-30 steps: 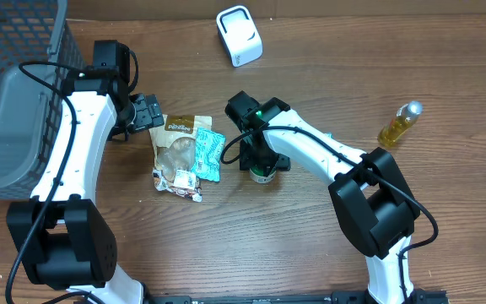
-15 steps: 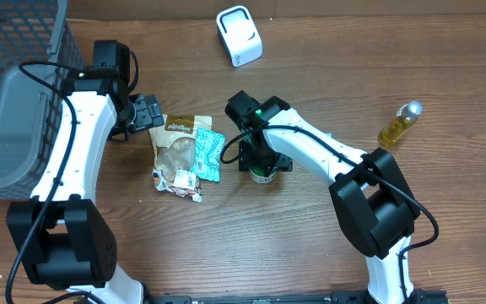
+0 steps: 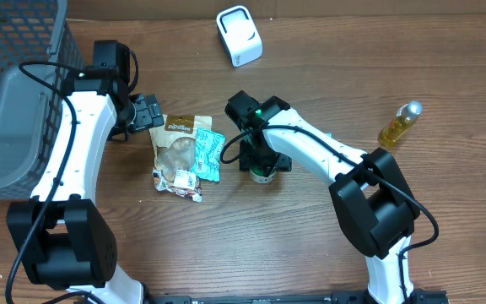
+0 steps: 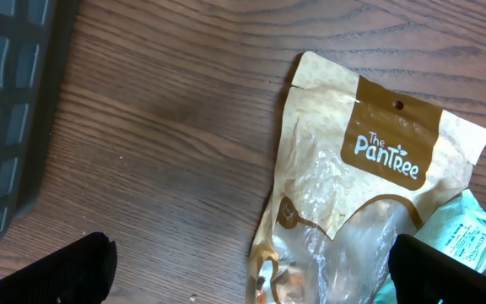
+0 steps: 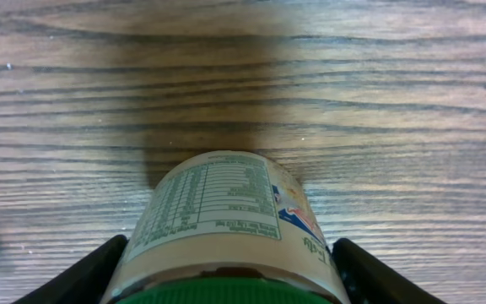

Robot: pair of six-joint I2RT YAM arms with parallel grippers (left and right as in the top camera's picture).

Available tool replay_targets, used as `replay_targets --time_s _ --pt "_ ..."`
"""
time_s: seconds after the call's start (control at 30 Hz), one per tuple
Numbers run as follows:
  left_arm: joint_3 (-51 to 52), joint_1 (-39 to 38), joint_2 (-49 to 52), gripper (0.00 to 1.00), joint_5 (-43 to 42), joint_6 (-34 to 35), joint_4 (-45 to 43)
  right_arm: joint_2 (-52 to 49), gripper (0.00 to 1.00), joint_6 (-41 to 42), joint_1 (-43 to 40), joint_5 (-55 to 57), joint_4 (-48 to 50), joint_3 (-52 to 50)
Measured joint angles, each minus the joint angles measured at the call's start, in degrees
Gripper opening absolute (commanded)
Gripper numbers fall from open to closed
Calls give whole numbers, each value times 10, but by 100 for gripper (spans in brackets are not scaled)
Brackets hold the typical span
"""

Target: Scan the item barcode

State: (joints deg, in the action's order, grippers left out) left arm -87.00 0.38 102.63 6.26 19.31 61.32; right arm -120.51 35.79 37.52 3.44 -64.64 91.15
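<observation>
The jaws of the right gripper stand partly spread around a green-lidded jar, one finger against each side of it, which looks like a grip. The jar stands upright on the bench near its middle, with its long axis vertical and its lid toward the wrist. A nutrition panel faces the wrist camera, and no barcode shows. The white scanner sits well apart near the far edge, so the coming move probably means lifting the jar and turning its label that way; the right arm is the one placed for it. The left gripper hovers with jaws wide and empty over a Pantree pouch that overlaps a teal packet. The grey basket shows nothing inside in the part in view.
</observation>
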Motion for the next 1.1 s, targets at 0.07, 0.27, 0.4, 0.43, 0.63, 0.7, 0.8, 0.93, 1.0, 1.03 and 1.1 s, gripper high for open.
replay_targets --time_s 0.07,0.27,0.4,0.43,0.63,0.7,0.8,0.93,1.0,1.03,1.1 --pt "0 0 0 100 0 0 0 0 64 0 0 -1 0 0" --pt "0 0 0 100 0 0 0 0 59 0 0 -4 -2 0" --pt "0 0 0 100 0 0 0 0 51 0 -4 -19 -15 3" --pt "0 0 0 100 0 0 0 0 50 0 -7 -30 -24 5" --pt "0 0 0 100 0 0 0 -2 38 0 -38 -125 -111 28" --pt "0 0 0 100 0 0 0 -2 38 0 -48 -165 -135 34" --pt "0 0 0 100 0 0 0 -2 38 0 -61 -233 -173 35" --pt "0 0 0 100 0 0 0 -2 41 0 -60 -306 -211 35" --pt "0 0 0 100 0 0 0 -2 44 0 -59 -332 -226 35" --pt "0 0 0 100 0 0 0 -2 46 0 -59 -341 -234 35" --pt "0 0 0 100 0 0 0 -2 49 0 -59 -357 -246 35"
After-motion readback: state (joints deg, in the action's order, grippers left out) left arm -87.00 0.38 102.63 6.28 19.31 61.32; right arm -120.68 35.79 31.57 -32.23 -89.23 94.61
